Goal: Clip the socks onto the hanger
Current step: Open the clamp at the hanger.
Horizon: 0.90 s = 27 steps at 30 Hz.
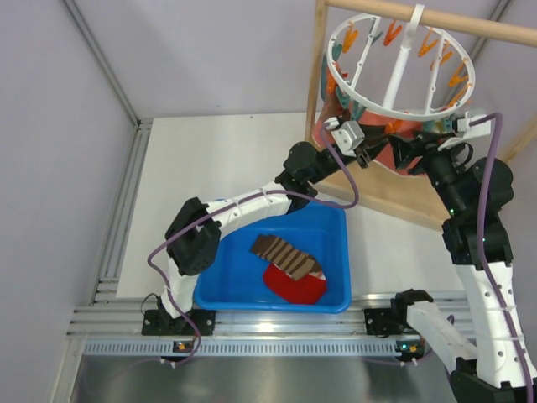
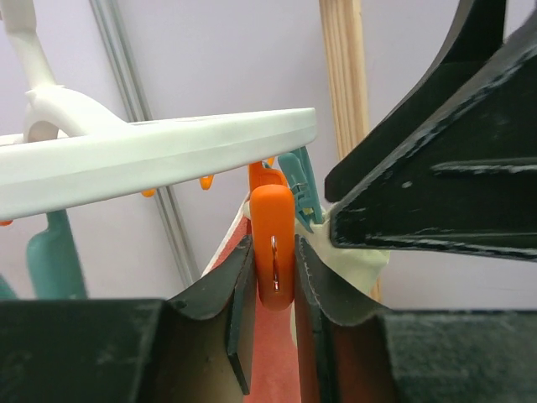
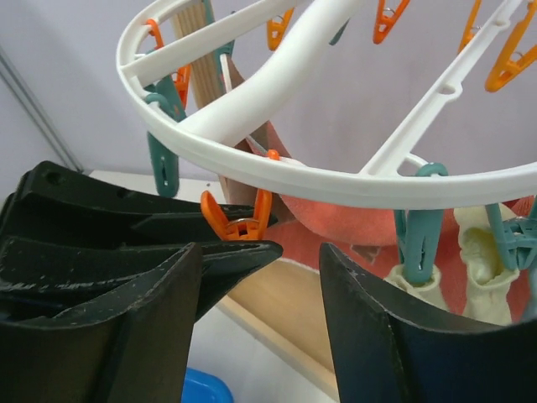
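**Left fingers are clamping a pin on the ring; both socks are lying in the bin**

The brown striped sock (image 1: 284, 254) and the red sock (image 1: 295, 285) are lying in the blue bin (image 1: 237, 273), the striped one partly over the red one. They are sitting well apart from both grippers, which are up at the hanger (image 2: 168, 151), so you are not holding any sock.

The hanger is hanging from the wooden frame (image 1: 317, 59) at the far right of the table. Its orange and teal pins are pointing down from the white rim.

Your left gripper (image 2: 273, 248) is reaching up under the near rim. Its two fingers are pressing from both sides on one orange clothespin (image 2: 273, 225), so it is clamped on that pin.

Your right gripper (image 3: 302, 249) is waiting just beside it, under the same rim. Its fingers are standing apart, and nothing is lying between them.

A salmon-red cloth (image 3: 336, 220) is hanging below the ring, behind both grippers. I cannot tell whether the clamped pin is gripping it.
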{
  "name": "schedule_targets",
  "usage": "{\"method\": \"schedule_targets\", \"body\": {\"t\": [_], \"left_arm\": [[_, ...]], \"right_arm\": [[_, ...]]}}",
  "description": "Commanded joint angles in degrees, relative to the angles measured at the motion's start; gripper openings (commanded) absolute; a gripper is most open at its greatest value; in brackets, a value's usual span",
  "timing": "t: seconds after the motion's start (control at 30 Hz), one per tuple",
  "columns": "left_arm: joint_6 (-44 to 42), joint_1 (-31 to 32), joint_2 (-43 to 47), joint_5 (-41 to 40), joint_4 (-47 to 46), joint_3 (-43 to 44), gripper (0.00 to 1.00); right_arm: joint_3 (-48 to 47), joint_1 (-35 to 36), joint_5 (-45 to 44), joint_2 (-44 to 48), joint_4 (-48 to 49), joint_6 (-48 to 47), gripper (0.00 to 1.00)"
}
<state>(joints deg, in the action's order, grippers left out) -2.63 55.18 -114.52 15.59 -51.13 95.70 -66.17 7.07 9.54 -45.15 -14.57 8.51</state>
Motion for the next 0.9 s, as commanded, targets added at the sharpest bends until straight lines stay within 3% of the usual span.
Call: {"method": "schedule_targets", "body": {"t": [0.0, 0.3, 0.63, 0.87], "left_arm": [[1.1, 0.5, 2.3, 2.2, -0.4, 2.2, 0.18], [1.9, 0.5, 2.6, 3.7, -0.6, 1.7, 0.17], [2.5, 0.5, 3.1, 4.7, -1.2, 1.1, 0.17], [2.5, 0.5, 3.6, 6.8, -0.9, 0.2, 0.17]], "right_arm": [[-1.5, 0.1, 3.0, 2.3, 1.0, -3.7, 0.58], [0.7, 0.1, 7.9, -1.1, 8.9, 1.2, 0.57], [1.1, 0.2, 2.6, -4.4, 12.5, 2.6, 0.55], [2.1, 0.1, 3.7, -3.6, 15.5, 4.1, 0.30]]}}
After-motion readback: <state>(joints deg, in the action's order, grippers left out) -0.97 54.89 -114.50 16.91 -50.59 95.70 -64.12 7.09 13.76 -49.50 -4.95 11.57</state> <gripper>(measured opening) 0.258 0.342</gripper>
